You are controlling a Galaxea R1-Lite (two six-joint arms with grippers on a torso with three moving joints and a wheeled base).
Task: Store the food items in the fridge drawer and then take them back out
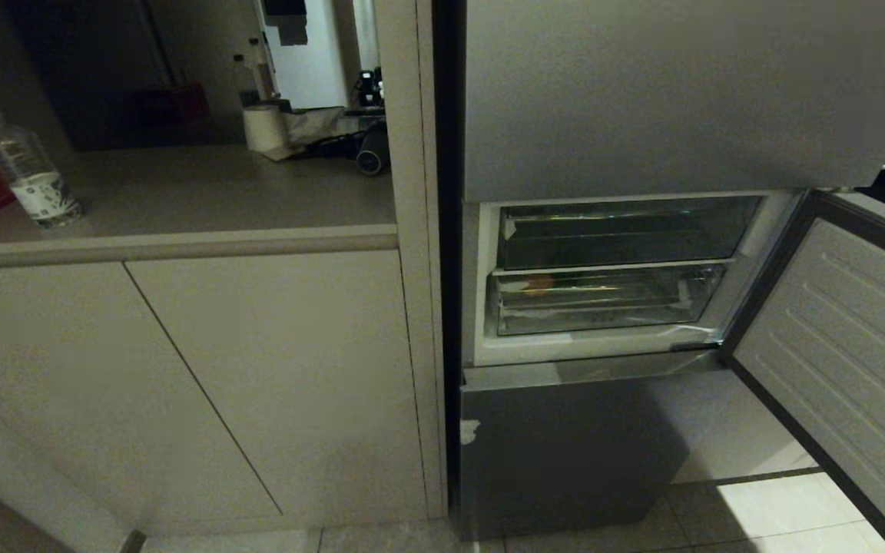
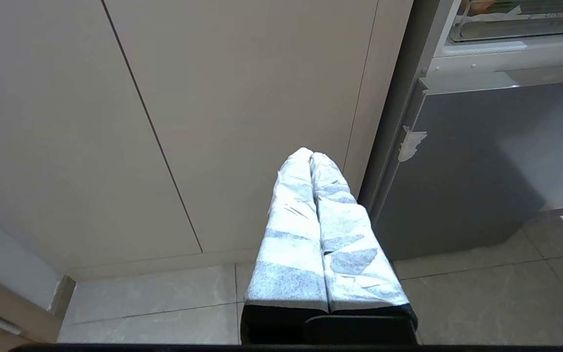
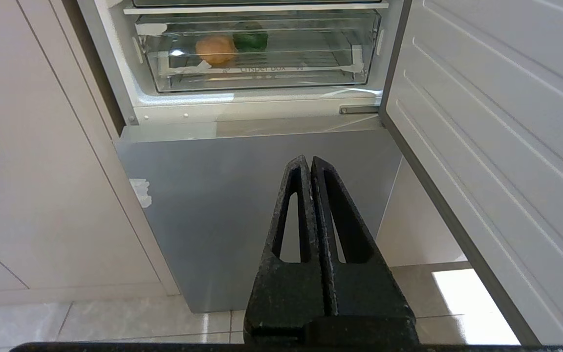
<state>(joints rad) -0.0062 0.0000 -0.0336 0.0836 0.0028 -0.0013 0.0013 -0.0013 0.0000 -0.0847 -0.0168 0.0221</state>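
Bottle of water [image 1: 30, 170] stands far left on the beige countertop [image 1: 181, 196], w/ a paper roll [image 1: 264, 127] further back. Below are flat cabinet doors [image 1: 181, 384], then the tall side panel next to the fridge.

My left gripper [image 2: 312, 154] hangs low in front of those cabinet doors, just left of the fridge's grey lower door [image 2: 467, 171]; its fingers [image 2: 291, 215], wrapped in pale patterned covering, are pressed together and hold nothing.

Fridge next: middle compartment stands exposed, w/ a clear upper bin [image 1: 627, 230] and under it the fridge drawer [image 3: 262, 80], pushed in flush, front lip printed w/ faint lettering. Inside the drawer, toward its left half, sits the potato [image 3: 216, 49], and touching or just beside it on the right and a bit further back is the green bell pepper [image 3: 250, 41]. In the head view only a dim orange-brown spot shows at that place; pepper can't be made out there.

My right gripper [image 3: 309, 159] is lower down, facing the grey lower door, well apart from the drawer; black fingers closed tip to tip, empty.

Far right, the open fridge door [image 1: 842, 338] swings out, ribbed white inner liner showing, w/ a sunlit patch on the floor tiles [image 3: 457, 303] under it.
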